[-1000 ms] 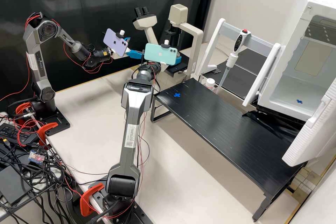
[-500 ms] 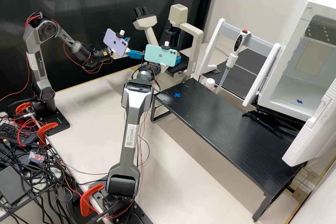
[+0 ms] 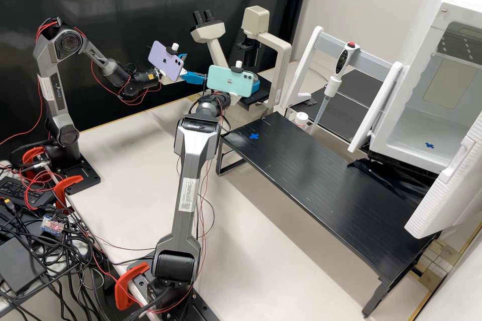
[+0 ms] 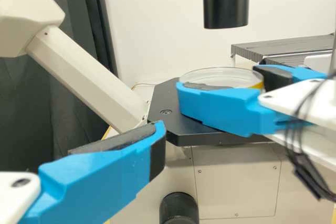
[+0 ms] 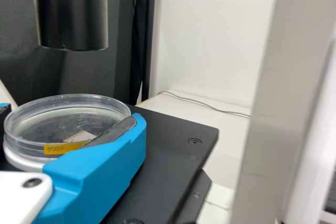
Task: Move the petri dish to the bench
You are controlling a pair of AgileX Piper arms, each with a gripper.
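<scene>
Right gripper lower — around petri dish

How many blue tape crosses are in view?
2. One blue tape cross is on the black raised bench; the second blue cross is on the floor inside the open white cabinet. Others may be hidden.

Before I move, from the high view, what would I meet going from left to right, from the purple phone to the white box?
Purple phone, green phone, white bottle, pipette, white box.
</scene>
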